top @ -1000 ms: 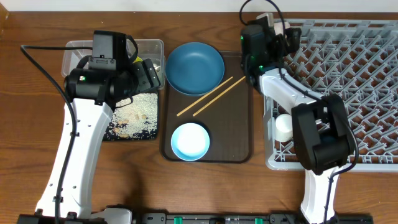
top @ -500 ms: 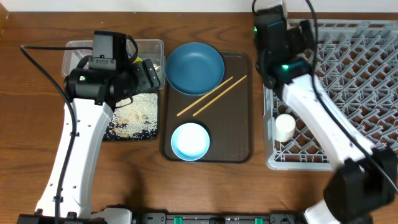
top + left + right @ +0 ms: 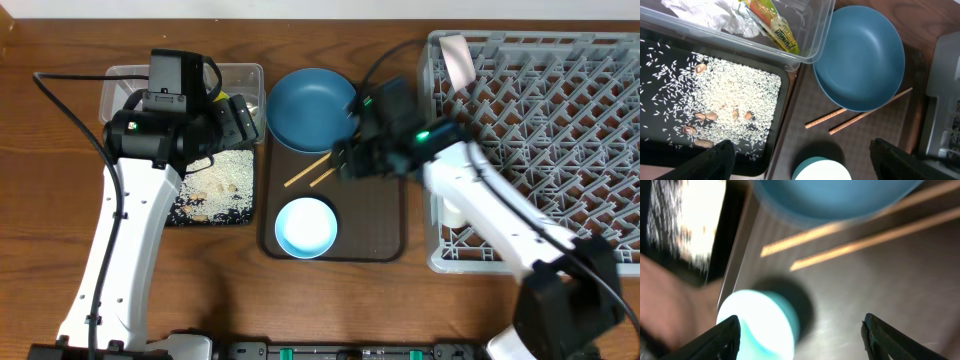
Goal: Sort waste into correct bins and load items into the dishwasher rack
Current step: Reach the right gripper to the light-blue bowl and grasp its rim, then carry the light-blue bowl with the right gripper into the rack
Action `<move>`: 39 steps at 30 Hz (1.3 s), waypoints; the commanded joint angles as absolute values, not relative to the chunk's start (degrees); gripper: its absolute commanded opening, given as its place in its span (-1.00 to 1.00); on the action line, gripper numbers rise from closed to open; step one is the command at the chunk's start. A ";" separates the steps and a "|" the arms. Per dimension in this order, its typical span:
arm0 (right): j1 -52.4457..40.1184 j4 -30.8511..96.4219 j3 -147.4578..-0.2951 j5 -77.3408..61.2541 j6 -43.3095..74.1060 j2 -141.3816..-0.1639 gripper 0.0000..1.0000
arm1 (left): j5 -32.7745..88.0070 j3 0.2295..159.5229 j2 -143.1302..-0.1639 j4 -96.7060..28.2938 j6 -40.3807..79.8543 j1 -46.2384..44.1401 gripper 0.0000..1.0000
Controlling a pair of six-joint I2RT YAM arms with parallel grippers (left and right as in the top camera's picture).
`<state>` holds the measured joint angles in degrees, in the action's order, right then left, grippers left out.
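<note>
Sorting looks finished: the tissue (image 3: 715, 12) and wrapper (image 3: 771, 25) lie in the clear tub (image 3: 810, 45) at the upper left of the left wrist view, with the rice (image 3: 740, 90) on the black tray (image 3: 655, 150) below. Loading is now in hand, I judge. The right claw (image 3: 346, 160) hangs at the overhead centre over the chopsticks (image 3: 300, 178) on the brown tray (image 3: 375, 230), left of the rack (image 3: 560, 130). Next it must drop and pinch the small light-blue bowl. Only its own blurred view shows its fingers (image 3: 725, 337) spread wide, empty. The left claw (image 3: 801, 149) gapes empty too.
</note>
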<state>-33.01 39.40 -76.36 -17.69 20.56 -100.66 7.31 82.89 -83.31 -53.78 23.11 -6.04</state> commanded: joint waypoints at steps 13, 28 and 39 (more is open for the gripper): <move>-40.56 41.93 -75.05 -17.08 31.31 -111.66 0.15 | 6.81 82.74 -83.50 -53.95 22.76 -5.80 0.77; -39.46 44.80 -75.64 -13.96 32.75 -110.83 -0.97 | 6.81 82.74 -83.50 -53.95 22.76 -5.80 0.77; -26.83 56.16 -86.37 13.85 30.59 -93.21 -0.98 | 6.81 82.74 -83.50 -53.95 22.76 -5.80 0.77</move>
<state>-30.72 55.92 -81.91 -2.26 31.48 -100.99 7.31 82.89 -83.31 -53.80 23.11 -6.04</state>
